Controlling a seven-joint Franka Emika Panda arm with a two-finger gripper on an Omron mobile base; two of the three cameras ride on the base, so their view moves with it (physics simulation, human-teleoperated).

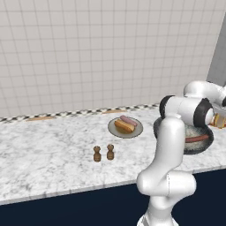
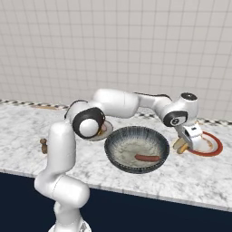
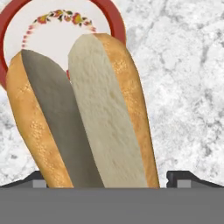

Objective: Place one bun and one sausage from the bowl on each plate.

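Pinching a bun (image 3: 87,113), the end effector (image 2: 190,140) hangs over marble counter (image 1: 48,150) below tiled wall (image 1: 88,53).

Counter (image 1: 53,150) looked like polished grey-white marble; bun (image 3: 87,113) had matt, grainy golden crust; bowl (image 2: 136,136) speckled glazed ceramic; sausage (image 2: 147,158) glossy.

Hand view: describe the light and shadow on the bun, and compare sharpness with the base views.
Hand view: the split bun has one cut face pale and lit, the other dark grey in shade, above the red-rimmed plate; no blur. Right base view: the bowl is evenly lit and sharp. Left base view: soft, no glare.
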